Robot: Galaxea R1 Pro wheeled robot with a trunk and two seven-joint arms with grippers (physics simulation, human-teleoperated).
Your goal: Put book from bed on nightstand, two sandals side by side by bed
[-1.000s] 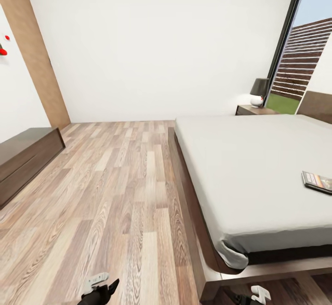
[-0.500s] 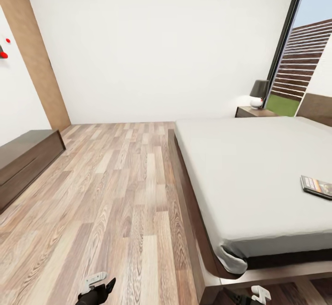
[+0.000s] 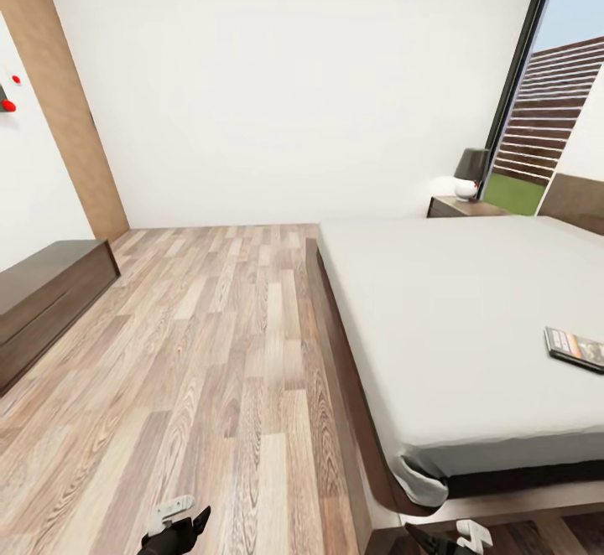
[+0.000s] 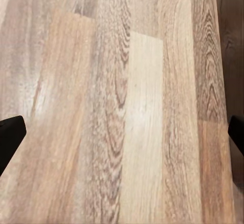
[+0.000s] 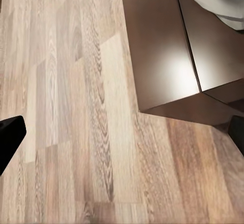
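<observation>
With the book (image 3: 575, 349) lying on the bed (image 3: 436, 312), well short of the nightstand (image 3: 460, 205) beyond it, we have nothing done (both jaws gape, empty).

no lettering can be read anywhere. the book (image 3: 575, 348), lying on the bed (image 3: 453, 320) at about four o'clock in the head view, shows an orange band and pale marks on its dark cover, but they are too small to make out.
</observation>
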